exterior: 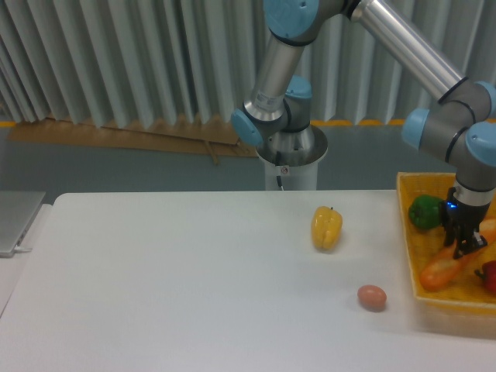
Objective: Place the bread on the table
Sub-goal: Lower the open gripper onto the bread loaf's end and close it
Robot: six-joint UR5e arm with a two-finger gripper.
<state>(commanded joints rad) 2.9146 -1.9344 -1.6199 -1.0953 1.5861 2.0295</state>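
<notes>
Arm: a UR5e with grey links and light blue joints reaches from its pedestal base at the far table edge, up out of view, then down at the right side over the basket.
Gripper: the gripper points straight down inside the basket; its dark fingers are pinched on the bread near the middle of its length.
Bread: the bread is a long orange-golden loaf, lying tilted, with its lower left end near the basket's left wall and its upper right end rising toward the right edge of view. It is inside the basket, not on the table. Whether it is lifted off the basket floor cannot be told.
Basket: the yellow woven basket sits at the right end of the table, partly cut off by the edge of view.
Basket contents: a green pepper lies at the back left of the basket, just beside the gripper; a red item shows at the right edge, mostly cut off, close to the bread.
Table: the white table fills the lower part of the view.
On the table: a yellow pepper stands left of the basket; a small brown egg lies nearer the camera, near the basket's left wall but apart from it.
Left edge: a grey flat object lies beside the table's left end.
Background: vertical grey slats run behind the arm.
</notes>
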